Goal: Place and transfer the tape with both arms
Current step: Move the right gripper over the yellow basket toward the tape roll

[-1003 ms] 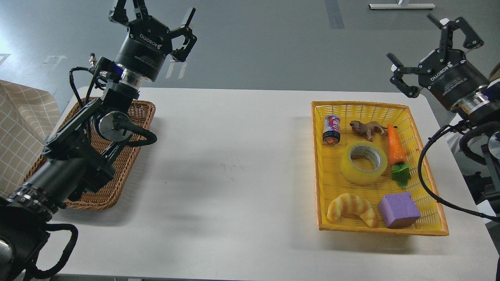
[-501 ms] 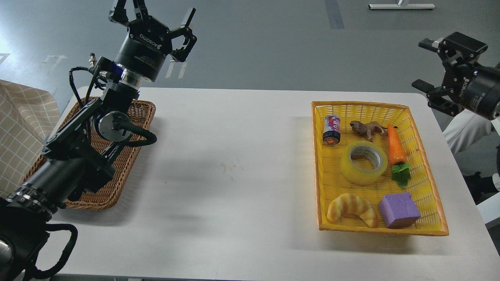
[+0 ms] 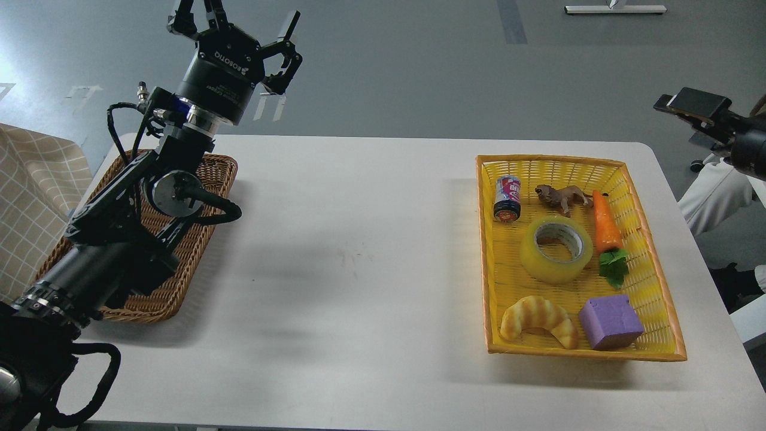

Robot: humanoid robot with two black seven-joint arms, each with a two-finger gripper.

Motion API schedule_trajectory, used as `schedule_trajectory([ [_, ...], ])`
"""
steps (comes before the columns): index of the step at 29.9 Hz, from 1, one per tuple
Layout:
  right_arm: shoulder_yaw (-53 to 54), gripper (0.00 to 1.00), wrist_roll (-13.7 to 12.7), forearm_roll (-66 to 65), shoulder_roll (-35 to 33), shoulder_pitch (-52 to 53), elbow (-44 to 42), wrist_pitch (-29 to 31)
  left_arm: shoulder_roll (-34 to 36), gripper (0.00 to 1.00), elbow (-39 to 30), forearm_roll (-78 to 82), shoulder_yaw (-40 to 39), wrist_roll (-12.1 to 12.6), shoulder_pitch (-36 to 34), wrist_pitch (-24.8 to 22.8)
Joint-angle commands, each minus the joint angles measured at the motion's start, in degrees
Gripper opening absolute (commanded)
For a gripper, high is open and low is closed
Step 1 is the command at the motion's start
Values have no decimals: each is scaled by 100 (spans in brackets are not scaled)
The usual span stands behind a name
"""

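The tape (image 3: 556, 249), a wide translucent yellow roll with a grey-white core, lies flat in the middle of the yellow basket (image 3: 486, 257) at the right of the table. My left gripper (image 3: 236, 27) is open and empty, raised high above the back left of the table, over the far end of the brown wicker basket (image 3: 197, 251). My right gripper (image 3: 697, 108) is at the far right edge of the view, beyond the table's back right corner and well away from the tape. Only part of it shows, so its fingers cannot be told apart.
The yellow basket also holds a small can (image 3: 507, 199), a toy lion (image 3: 562, 196), a carrot (image 3: 605, 222), a bread croissant (image 3: 538, 320) and a purple block (image 3: 610, 322). A checked cloth (image 3: 30, 197) lies at the left. A person's white sleeve (image 3: 715, 191) is at the right.
My right gripper has turned, sunk a little and shifted slightly to the right and toward the front. The left arm and the tape have barely moved.
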Motion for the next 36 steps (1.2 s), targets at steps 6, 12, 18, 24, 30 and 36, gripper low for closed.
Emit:
schedule_trajectory([
  [6, -592, 100, 66, -70, 17, 51, 170, -2, -17, 98, 1, -1, 8, 0, 0, 0],
  [12, -996, 99, 84, -393, 26, 296, 267, -2, 26, 98, 1, -1, 8, 0, 9, 0],
  [18, -1391, 99, 93, -860, 26, 402, 293, -2, 53, 98, 1, -1, 8, 0, 9, 0],
  [24, -1805, 98, 136, -1484, 96, 464, 293, -2, 35, 98, 1, -1, 8, 0, 9, 0],
  [30, -2130, 96, 312, -2238, 183, 473, 293, -2, 9, 98, 1, -1, 8, 0, -8, 0],
  [36, -2411, 93, 408, -2802, 298, 464, 293, -2, 26, 98, 1, -1, 8, 0, -26, 0],
])
